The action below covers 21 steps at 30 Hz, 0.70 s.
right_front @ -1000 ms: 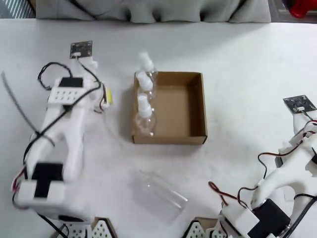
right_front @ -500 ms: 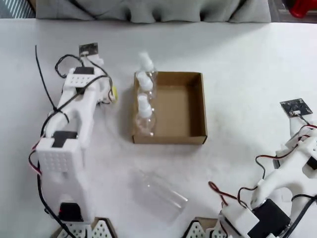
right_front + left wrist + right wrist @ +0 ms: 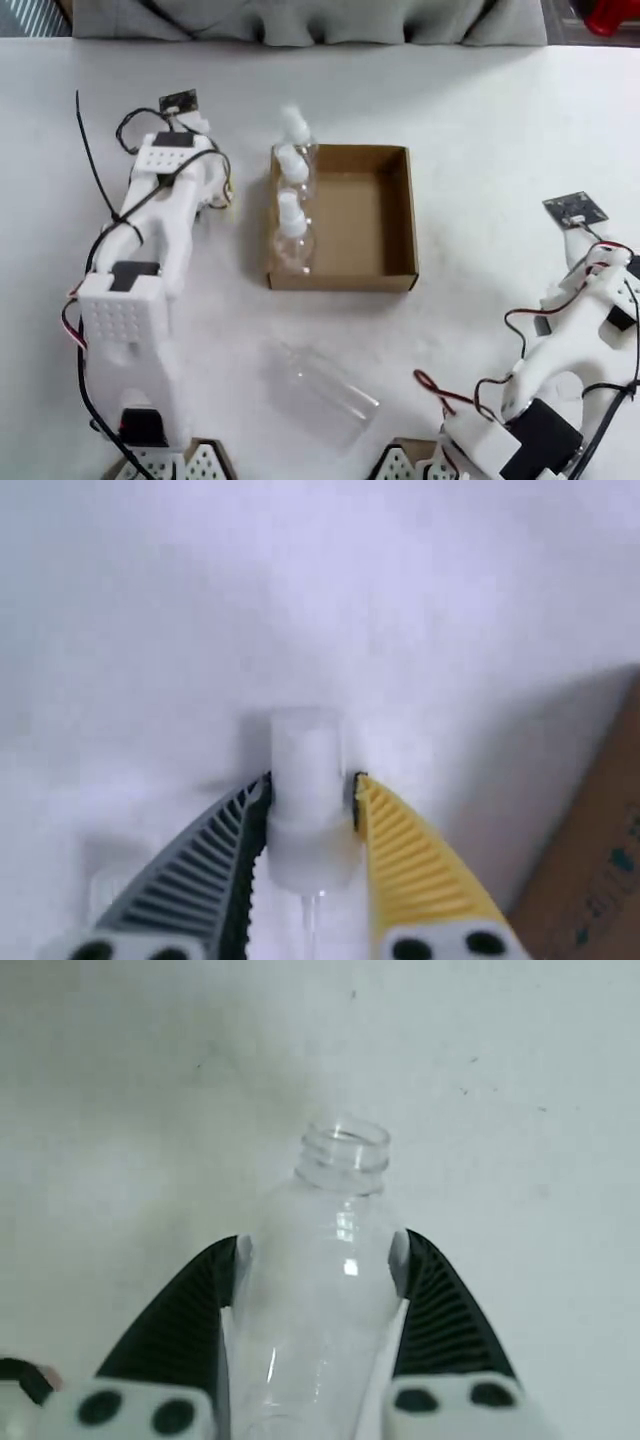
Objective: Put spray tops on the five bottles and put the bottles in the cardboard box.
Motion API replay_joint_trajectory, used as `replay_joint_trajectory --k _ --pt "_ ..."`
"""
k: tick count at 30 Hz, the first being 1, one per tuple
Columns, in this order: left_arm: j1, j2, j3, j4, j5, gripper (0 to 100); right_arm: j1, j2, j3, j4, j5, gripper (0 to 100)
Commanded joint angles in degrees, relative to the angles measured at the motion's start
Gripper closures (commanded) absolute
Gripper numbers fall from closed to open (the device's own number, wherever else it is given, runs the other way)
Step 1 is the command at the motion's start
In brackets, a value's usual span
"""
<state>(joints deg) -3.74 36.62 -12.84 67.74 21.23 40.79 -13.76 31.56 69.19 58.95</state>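
My left gripper (image 3: 310,780) is shut on a white spray top (image 3: 305,745), its grey and yellow fingers pressing on both sides. In the high view this gripper (image 3: 222,190) sits just left of the cardboard box (image 3: 395,215). My right gripper (image 3: 321,1243) is shut on a clear bottle (image 3: 330,1210) whose threaded neck is bare. That arm (image 3: 580,320) is at the table's right edge. Three capped bottles (image 3: 291,225) stand along the box's left wall. Another clear bottle (image 3: 322,382) without a top lies on its side in front of the box.
A grey cushioned edge (image 3: 300,25) runs along the far side of the table. The arm bases (image 3: 170,460) stand at the front edge. Loose wires (image 3: 445,390) trail from the right arm near the lying bottle.
The left arm has straightened a little beside the box's left side. The right arm has shifted slightly to the left.
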Motion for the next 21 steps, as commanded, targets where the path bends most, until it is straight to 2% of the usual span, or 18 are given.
replay_joint_trajectory --k 1,5,9,14,21 --pt "-0.13 -7.16 -3.69 11.16 0.53 98 -1.89 -4.0 -2.73 5.93 -0.44 98.4" --pt "1.98 -18.33 -0.09 18.11 0.26 98 -1.89 -12.7 -4.57 10.42 -5.71 98.4" --pt "4.79 -35.47 9.67 19.43 0.26 98 -2.07 -24.92 -1.76 14.64 -6.42 98.4" --pt "5.85 -55.69 22.51 14.77 0.26 98 -6.2 -38.73 2.64 14.73 -15.12 98.4" --pt "5.32 -78.2 35.96 8.62 0.26 98 -17.98 -50.59 3.25 14.73 -30.15 98.4"
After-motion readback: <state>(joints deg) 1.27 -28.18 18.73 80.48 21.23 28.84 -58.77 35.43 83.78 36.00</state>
